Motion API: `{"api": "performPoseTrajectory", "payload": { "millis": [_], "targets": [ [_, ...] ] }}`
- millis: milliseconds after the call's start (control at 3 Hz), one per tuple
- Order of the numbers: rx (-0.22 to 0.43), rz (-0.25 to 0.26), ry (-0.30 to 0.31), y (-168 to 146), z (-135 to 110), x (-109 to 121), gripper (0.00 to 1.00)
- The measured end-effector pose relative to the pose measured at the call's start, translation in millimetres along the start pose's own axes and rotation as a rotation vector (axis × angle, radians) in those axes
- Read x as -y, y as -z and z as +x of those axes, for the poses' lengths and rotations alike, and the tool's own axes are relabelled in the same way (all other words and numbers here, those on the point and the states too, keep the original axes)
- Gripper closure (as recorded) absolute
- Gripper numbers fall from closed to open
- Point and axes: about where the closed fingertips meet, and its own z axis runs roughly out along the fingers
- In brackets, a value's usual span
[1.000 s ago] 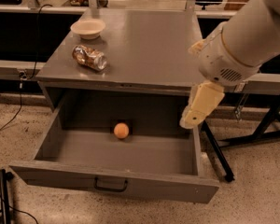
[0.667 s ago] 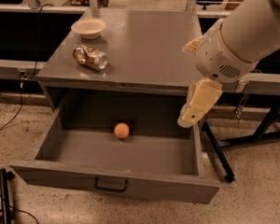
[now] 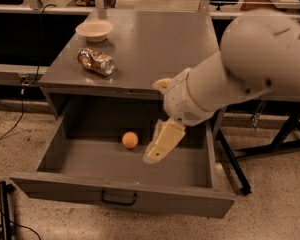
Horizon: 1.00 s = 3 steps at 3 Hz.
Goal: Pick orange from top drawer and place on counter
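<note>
The small round orange lies on the floor of the open top drawer, left of centre and toward the back. The drawer is pulled far out, its flat front panel with a dark handle facing me. My gripper hangs over the drawer's middle, just right of the orange and slightly nearer to me, with a small gap between them. The grey counter spreads above and behind the drawer. My thick white arm comes in from the upper right.
On the counter's left side lie a crushed shiny can and a white bowl. A black stand's legs rest on the floor right of the cabinet. Cables trail at the left.
My arm and gripper have swung left and down from the drawer's right side toward its middle, closing in on the orange. The orange has not moved.
</note>
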Motion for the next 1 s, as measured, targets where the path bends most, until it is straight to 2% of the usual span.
{"api": "performPoseTrajectory", "payload": {
  "millis": [333,667,1000],
  "targets": [
    [0.052,-0.012,-0.035,-54,8,-9,0.0],
    [0.131,-0.058,-0.113,-112,34,-4,0.0],
    [0.177,-0.122,-0.173,-148,47,-2,0.0]
  ]
}}
